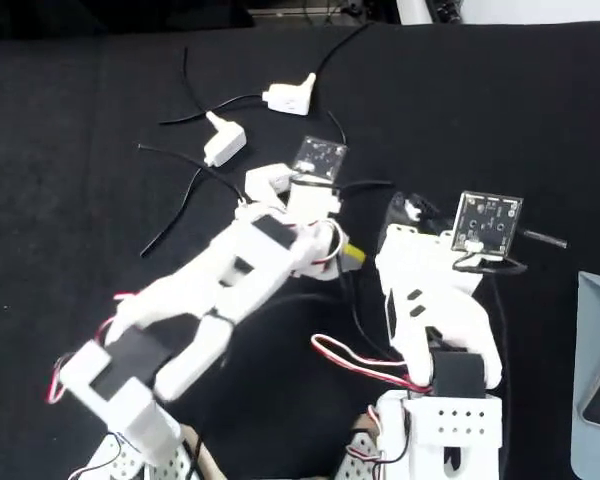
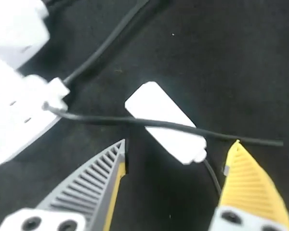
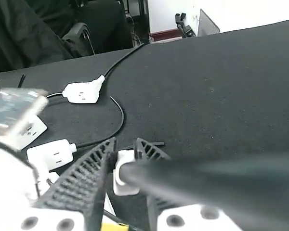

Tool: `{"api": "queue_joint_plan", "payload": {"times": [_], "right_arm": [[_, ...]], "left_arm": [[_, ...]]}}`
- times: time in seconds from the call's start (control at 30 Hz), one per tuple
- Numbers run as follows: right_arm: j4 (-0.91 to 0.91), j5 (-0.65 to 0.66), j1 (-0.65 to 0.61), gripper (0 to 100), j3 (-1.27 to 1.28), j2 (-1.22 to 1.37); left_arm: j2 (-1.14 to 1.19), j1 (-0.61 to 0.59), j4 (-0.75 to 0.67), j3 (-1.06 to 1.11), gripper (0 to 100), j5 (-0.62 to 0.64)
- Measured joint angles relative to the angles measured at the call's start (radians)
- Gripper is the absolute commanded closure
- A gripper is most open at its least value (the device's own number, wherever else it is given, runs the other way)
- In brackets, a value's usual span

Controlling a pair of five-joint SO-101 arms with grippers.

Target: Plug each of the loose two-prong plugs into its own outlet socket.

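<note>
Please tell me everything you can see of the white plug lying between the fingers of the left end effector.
The white oblong plastic plug lies flat on the black cloth, slanted between the open fingers of the left end effector, untouched by them. Its body looks smooth, with rounded corners. A thin black cable crosses over its middle, and its own dark cord leaves one end.

Cord [image 2: 101,119] draped over plug [image 2: 156,108] between spread fingers [image 2: 248,178] of left tool [image 2: 179,142], socket [image 2: 14,125] close beside, bare table [image 2: 241,57] beyond

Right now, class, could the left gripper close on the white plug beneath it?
Probably yes: the left gripper is open with the white plug between its fingers, though a black cord crosses it.
</note>
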Motion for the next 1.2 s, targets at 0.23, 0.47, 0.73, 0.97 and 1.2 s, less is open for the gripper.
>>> {"api": "queue_joint_plan", "payload": {"times": [0.23, 0.47, 0.73, 0.97, 1.2], "right_arm": [[0.0, 0.0, 0.0, 98.7, 0.0, 0.0], [0.0, 0.0, 0.0, 98.7, 0.0, 0.0], [0.0, 0.0, 0.0, 98.7, 0.0, 0.0], [0.0, 0.0, 0.0, 98.7, 0.0, 0.008], [0.0, 0.0, 0.0, 98.7, 0.0, 0.009]], "left_arm": [[0.146, 0.002, -0.012, -0.083, 85, 0.003], [0.135, -0.028, 0.043, -0.084, 88, -0.224], [-0.058, -0.051, 0.338, -0.083, 88, -0.485], [-0.261, -0.153, 0.442, 0.012, 88, -0.856], [-0.405, -0.345, 0.259, 0.304, 76, -1.151]]}}
